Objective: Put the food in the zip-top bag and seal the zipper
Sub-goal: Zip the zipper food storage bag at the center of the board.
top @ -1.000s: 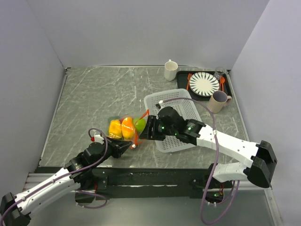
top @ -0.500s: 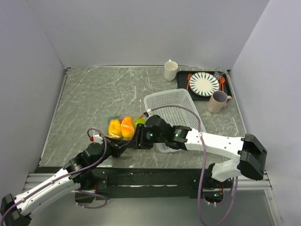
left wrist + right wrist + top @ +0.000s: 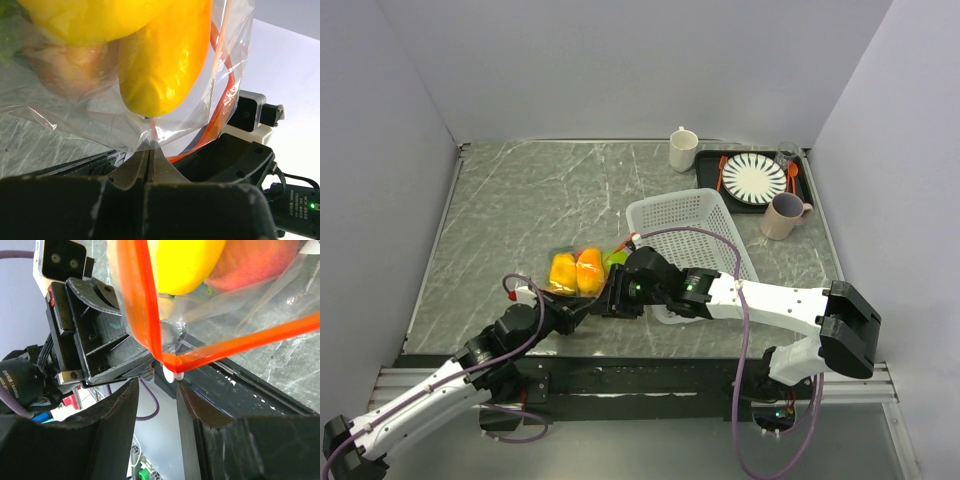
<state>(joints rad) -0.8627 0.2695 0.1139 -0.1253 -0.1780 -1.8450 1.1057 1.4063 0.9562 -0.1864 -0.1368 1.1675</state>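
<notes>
My left claw (image 3: 150,146) is fully closed, its fingertips pinching a fold of clear film at the near corner of the zip-top bag (image 3: 75,125). My right claw (image 3: 157,385) stands with its jaws apart. The corner where the zipper (image 3: 142,300) bends, with a small white tab at its end, sits in the gap just above the fingertips. I cannot tell whether either finger touches it. In the top view the two claws face each other at the bag's near end, left claw (image 3: 582,308) from the near left and right claw (image 3: 610,300) from the right, almost touching. The bag (image 3: 582,250) lies on the desk (image 3: 520,210) just inside its near edge, left of centre, and holds the food: a yellow pepper (image 3: 563,272), an orange piece (image 3: 590,272) and a green apple (image 3: 617,262), with a peach (image 3: 255,262) visible in the right wrist view. The right forearm runs along the near edge. The white mesh basket (image 3: 670,197) sits just beside the bag's right side, behind that arm. Bare marble shows from the bag out to the left and far edges. A white cup (image 3: 683,149), a black tray (image 3: 704,188) carrying a striped plate (image 3: 754,178) and a tan mug (image 3: 783,215) occupy the far right corner, well apart from both claws.
</notes>
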